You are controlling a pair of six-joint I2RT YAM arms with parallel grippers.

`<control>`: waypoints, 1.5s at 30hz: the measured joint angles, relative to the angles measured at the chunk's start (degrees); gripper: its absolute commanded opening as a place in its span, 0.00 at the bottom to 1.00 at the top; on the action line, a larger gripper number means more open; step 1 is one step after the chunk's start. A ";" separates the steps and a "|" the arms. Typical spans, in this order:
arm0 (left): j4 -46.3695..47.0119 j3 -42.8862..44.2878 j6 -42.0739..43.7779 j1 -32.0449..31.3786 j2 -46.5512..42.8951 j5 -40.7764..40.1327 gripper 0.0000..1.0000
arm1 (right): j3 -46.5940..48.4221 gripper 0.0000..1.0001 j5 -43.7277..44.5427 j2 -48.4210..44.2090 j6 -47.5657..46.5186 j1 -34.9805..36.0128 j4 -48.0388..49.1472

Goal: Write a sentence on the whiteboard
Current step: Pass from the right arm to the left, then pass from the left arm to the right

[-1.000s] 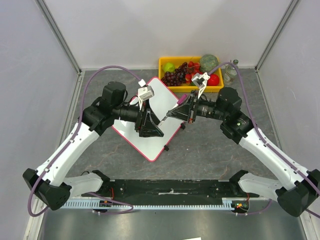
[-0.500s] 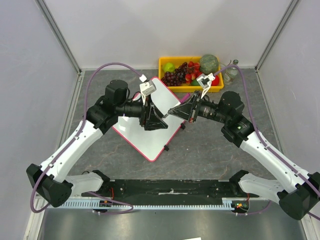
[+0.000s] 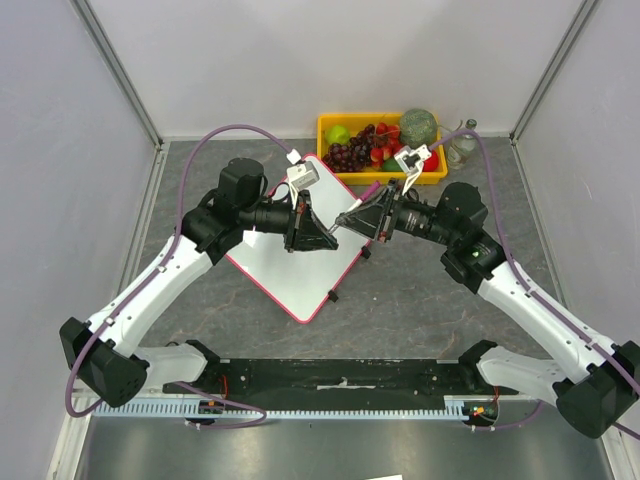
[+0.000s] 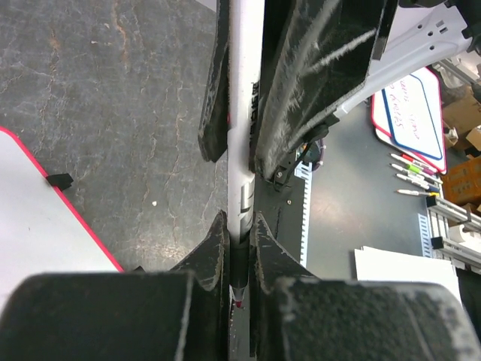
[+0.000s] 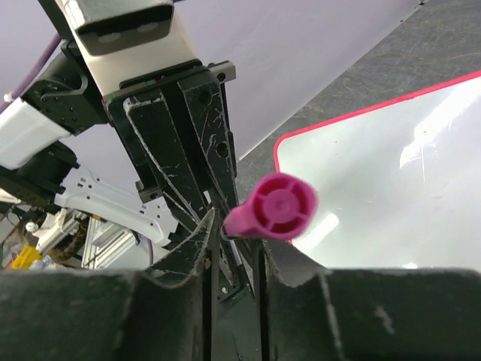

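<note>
Directly below both grippers lies the whiteboard [image 3: 300, 280], glossy white with a pink-red rim. The left gripper [image 4: 239, 226] clamps the white marker [image 4: 242, 113]; the right gripper [image 5: 234, 248] flanks it, grip uncertain. Barrel print illegible.

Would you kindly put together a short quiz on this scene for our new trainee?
1. True or false: the whiteboard stands upright.
2. The marker's cap is: A green, B magenta, C black?
3. What do the left fingers clamp?
Key: 1 false, it lies flat on the table; 2 B; 3 the marker.
</note>
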 measured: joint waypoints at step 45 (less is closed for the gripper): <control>-9.53 0.00 5.60 -0.26 -0.90 5.70 0.47 | 0.02 0.00 -11.76 0.94 -3.10 0.28 -2.54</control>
